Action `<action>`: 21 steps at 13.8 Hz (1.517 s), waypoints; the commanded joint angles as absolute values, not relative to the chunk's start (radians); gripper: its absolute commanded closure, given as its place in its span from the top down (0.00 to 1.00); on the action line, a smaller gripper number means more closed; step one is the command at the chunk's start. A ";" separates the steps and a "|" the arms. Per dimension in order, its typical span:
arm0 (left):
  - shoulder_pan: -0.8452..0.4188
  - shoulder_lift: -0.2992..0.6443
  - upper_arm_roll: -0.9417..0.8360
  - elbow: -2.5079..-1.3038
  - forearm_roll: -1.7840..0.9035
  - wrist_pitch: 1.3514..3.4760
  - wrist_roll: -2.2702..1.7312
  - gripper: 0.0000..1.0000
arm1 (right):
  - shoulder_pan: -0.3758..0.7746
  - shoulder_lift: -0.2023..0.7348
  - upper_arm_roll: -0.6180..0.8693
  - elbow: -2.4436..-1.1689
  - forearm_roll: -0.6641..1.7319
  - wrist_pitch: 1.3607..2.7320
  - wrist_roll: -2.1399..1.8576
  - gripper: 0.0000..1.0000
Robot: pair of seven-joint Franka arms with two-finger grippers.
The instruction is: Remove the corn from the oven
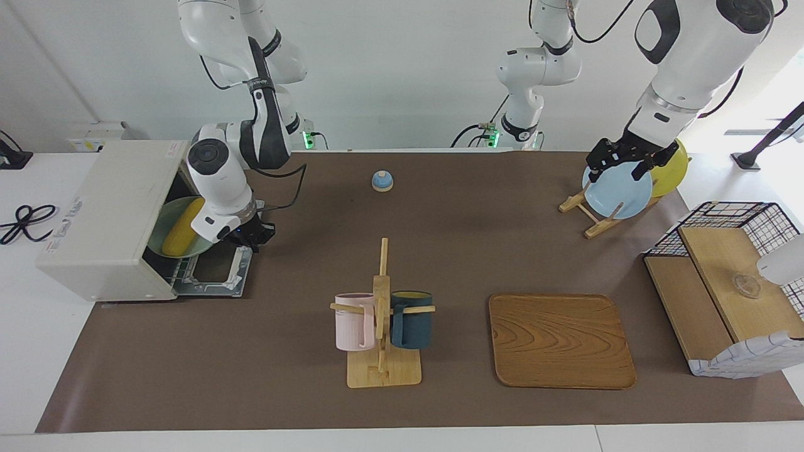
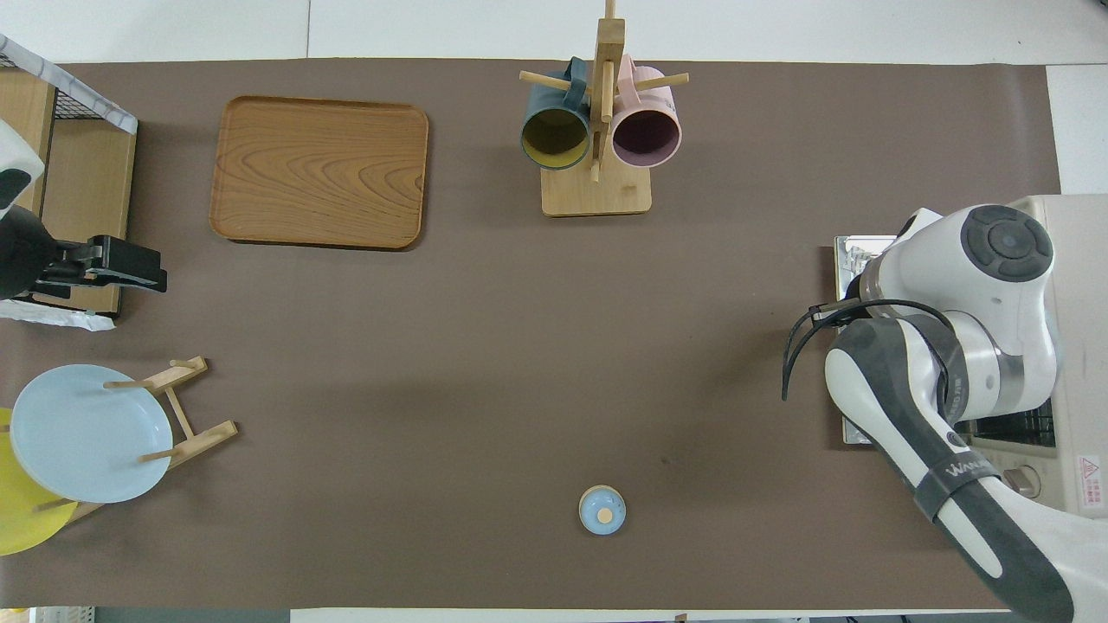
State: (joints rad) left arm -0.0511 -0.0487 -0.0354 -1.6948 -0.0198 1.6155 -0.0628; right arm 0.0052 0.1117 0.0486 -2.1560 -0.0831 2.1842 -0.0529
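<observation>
The oven (image 1: 103, 220) sits at the right arm's end of the table with its door (image 1: 217, 271) dropped flat. Inside, the corn (image 1: 183, 234) lies on a pale green plate (image 1: 164, 216) resting on the wire rack. The right gripper (image 1: 250, 237) hangs over the open door, just outside the oven mouth and apart from the corn; whether its jaws are open cannot be told. The left gripper (image 1: 622, 164) waits over the blue plate (image 1: 619, 191) in the wooden rack, its jaws fully open.
</observation>
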 commanded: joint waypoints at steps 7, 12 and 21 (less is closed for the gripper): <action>-0.061 -0.067 -0.038 -1.721 -0.015 1.644 -0.064 1.00 | -0.041 0.044 0.037 -2.120 -0.110 2.033 0.018 0.40; -0.071 -0.058 -0.043 -1.744 -0.092 1.698 -0.063 1.00 | -0.051 0.026 0.037 -2.105 -0.158 1.950 0.057 0.36; -0.097 -0.052 -0.043 -1.828 -0.124 1.812 -0.061 1.00 | -0.100 -0.015 0.038 -2.235 -0.158 2.081 0.049 0.36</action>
State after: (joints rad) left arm -0.0841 -0.0455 -0.0521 -1.8031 -0.1088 1.7811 -0.0629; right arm -0.0775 0.0287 0.0303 -2.1695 -0.1440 2.0366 0.0439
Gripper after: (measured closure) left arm 0.000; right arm 0.634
